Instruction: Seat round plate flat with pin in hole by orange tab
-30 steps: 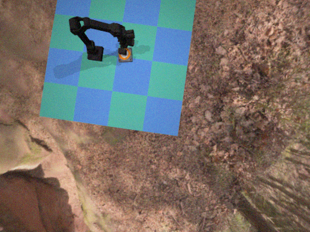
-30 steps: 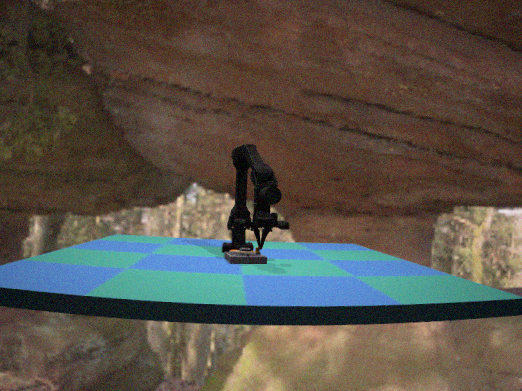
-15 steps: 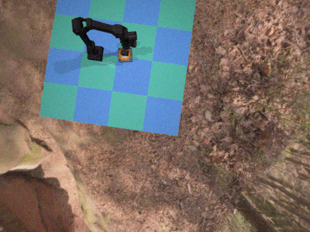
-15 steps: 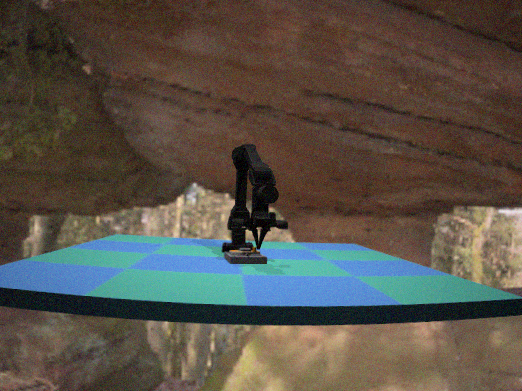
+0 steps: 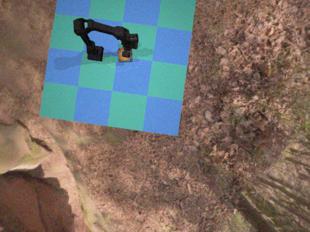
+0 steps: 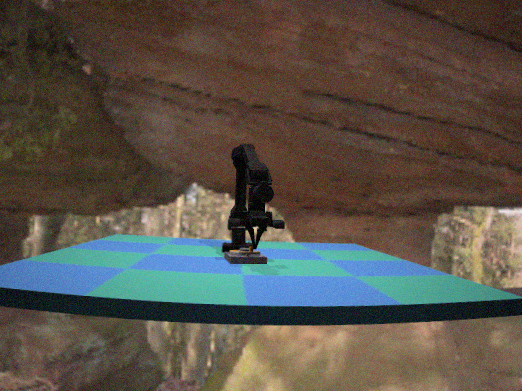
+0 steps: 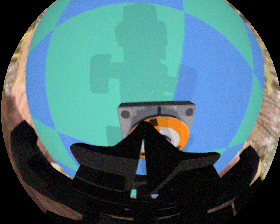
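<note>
Blue-and-green checkered floor (image 5: 130, 102) spread wide, with leaf litter and rock beyond its edges. On it, near the far-left corner as the top view shows it, the black arm (image 5: 101, 28), bent over in an arch from its pedestal and reaching to the grey square base (image 5: 125, 56) just beside that pedestal. In the exterior view, that base (image 6: 245, 257) low and flat under the downward-pointing wrist. On the base, the round orange plate (image 7: 168, 133), partly hidden behind the fingers in the wrist view; tab, pin and hole too covered to make out. Gripper (image 7: 141, 153) closed to a narrow slit, nothing between the fingers, tips meeting directly over the plate's far edge. Contact between fingertips and plate not discernible. Arm's shadow cast on the green square past the base.
</note>
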